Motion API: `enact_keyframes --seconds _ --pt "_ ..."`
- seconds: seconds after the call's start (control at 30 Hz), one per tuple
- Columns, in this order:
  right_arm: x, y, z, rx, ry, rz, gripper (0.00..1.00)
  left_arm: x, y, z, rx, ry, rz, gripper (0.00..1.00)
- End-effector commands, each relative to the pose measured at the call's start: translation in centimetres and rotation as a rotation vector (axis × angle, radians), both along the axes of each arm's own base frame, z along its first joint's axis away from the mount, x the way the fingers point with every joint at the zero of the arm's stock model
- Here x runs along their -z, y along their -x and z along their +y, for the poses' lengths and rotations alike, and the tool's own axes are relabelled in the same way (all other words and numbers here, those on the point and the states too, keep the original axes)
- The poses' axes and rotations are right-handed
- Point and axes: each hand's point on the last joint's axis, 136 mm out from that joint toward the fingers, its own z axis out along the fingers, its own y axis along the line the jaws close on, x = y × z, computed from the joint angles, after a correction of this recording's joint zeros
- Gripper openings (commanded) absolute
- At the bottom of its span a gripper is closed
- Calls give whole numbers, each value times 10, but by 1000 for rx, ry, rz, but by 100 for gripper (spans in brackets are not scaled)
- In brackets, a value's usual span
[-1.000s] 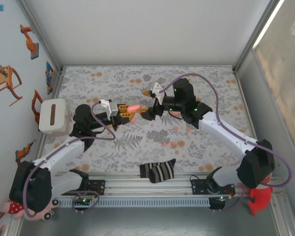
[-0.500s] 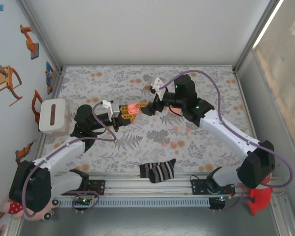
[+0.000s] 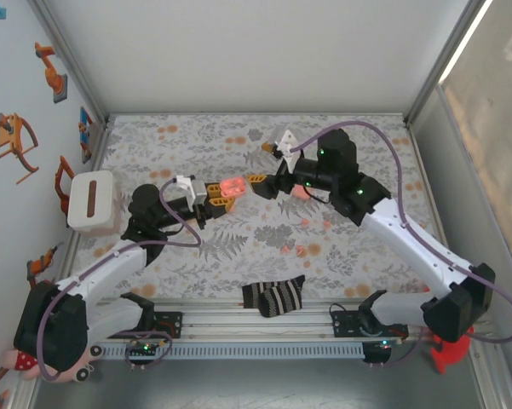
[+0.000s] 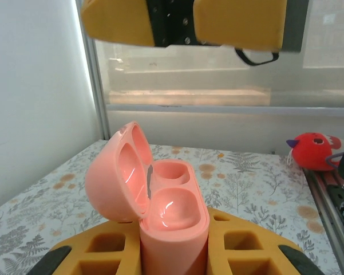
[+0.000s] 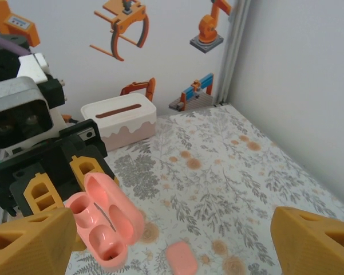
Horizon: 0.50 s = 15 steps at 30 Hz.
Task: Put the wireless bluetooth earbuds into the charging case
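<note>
So, the left claw (image 3: 222, 192) is clamped on the pink charging case (image 3: 232, 186), gripping its lower half and holding it up off the worktop (image 3: 179, 141) near the middle. In the left wrist view the case stands upright between the yellow fingers (image 4: 97, 252) with its lid flipped open to the left and both round wells facing up. The right claw (image 3: 257, 180) hangs just beside the case on its right, and its fingers are spread wide apart in the right wrist view. The earbuds (image 3: 302, 250) are tiny coral-red bits lying on the flowered cloth toward the near side, well apart from the held case, between the claws and a striped sock (image 3: 274, 296). A small pink piece lies flat on the cloth under the right claw. There's a white box (image 3: 91, 201) by the left wall and a red plush toy (image 4: 317, 152) at the near right corner.
</note>
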Motion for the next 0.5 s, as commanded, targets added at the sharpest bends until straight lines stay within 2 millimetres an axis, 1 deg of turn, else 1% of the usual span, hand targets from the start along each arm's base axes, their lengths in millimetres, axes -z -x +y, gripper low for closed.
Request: enact_keyframes --seconds 0.0,0.1,0.23,0.47 --pt "3 -10 -23 179 18 109 86 -3 4 4 -27 5 -29 0" --pt "20 -15 -40 287 66 209 84 -1 8 10 -49 9 -23 0" --pt "45 -14 -54 369 126 322 79 -1 15 18 -87 7 -25 0" --pt "96 -1 -71 434 257 477 74 -6 30 31 -139 6 -36 0"
